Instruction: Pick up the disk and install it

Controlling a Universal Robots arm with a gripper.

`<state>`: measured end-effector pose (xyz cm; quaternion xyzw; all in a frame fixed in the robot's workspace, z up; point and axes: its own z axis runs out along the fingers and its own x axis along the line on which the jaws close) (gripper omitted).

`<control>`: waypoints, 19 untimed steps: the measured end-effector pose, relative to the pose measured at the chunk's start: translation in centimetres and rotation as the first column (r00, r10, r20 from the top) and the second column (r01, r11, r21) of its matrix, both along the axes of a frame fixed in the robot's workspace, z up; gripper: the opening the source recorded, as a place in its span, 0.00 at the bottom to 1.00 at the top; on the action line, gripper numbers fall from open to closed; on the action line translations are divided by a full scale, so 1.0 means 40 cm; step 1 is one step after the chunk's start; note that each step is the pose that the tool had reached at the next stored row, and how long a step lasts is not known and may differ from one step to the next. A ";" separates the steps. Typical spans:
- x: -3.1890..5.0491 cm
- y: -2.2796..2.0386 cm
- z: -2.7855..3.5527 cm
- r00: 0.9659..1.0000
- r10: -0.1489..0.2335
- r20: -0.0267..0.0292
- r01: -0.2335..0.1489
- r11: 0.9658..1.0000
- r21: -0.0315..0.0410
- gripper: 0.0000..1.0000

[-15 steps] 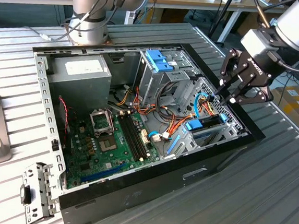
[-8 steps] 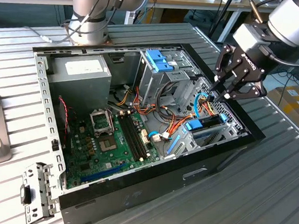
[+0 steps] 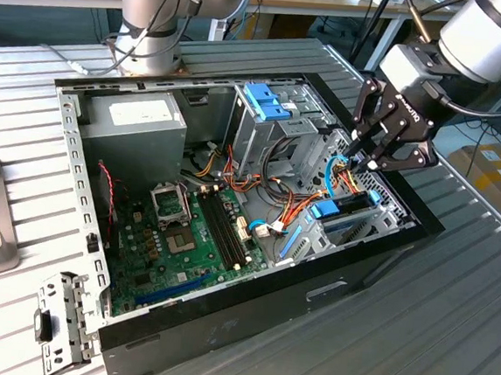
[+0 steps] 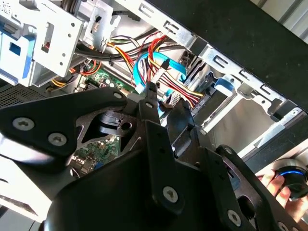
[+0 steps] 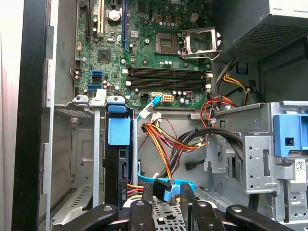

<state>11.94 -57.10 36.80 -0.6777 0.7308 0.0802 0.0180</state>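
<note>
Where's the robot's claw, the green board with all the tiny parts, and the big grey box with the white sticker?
gripper (image 3: 364, 160), exterior view, between its black fingertips.
green board (image 3: 163, 237), exterior view, its middle beside the socket.
grey box (image 3: 137, 134), exterior view, its side face below the sticker.

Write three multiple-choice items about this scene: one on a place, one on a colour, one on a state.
1. In the exterior view, the gripper hangs over: A) the case's end at that view's left B) the case's end at that view's right C) the case's middle.
2. The bracket atop the drive cage is: A) red B) blue C) green.
3. The computer case is: A) closed B) open C) upside down.
B: a blue cable lies under it there. B: blue plastic shows. B: the motherboard is exposed.
</note>
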 end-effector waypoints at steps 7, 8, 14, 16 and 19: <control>0.000 0.000 0.000 1.000 0.000 0.000 0.000 1.000 0.000 0.20; 0.000 0.000 -0.001 1.000 0.000 0.000 0.000 1.000 0.000 0.20; -0.001 0.000 -0.001 1.000 0.000 0.000 0.000 1.000 0.000 0.20; -0.001 0.000 -0.001 1.000 0.000 0.000 0.000 1.000 0.000 0.20; -0.001 0.000 -0.001 1.000 0.000 0.000 0.000 1.000 0.000 0.20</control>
